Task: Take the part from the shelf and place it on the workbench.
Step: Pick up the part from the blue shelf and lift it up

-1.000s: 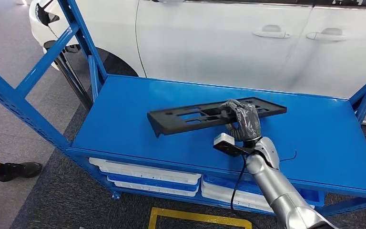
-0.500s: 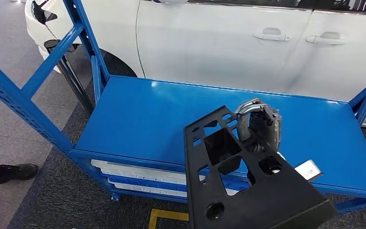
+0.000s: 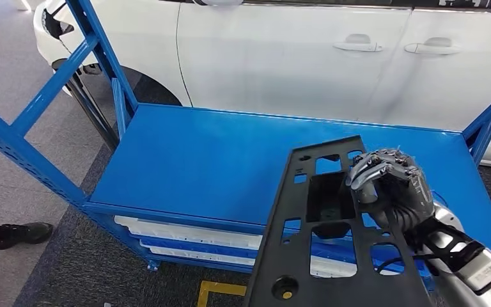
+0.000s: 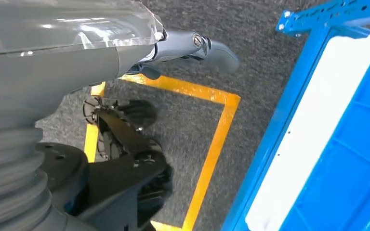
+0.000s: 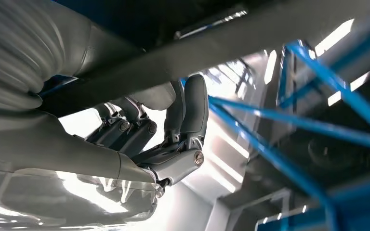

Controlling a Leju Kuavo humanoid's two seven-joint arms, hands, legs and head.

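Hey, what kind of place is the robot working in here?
Probably a car workshop or assembly area: a white car stands right behind the blue metal shelf, yellow floor marking frames a work spot, and the right hand holds a black plastic part.

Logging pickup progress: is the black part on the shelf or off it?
Off. The right robot hand grips the black part, held tilted above the blue shelf.
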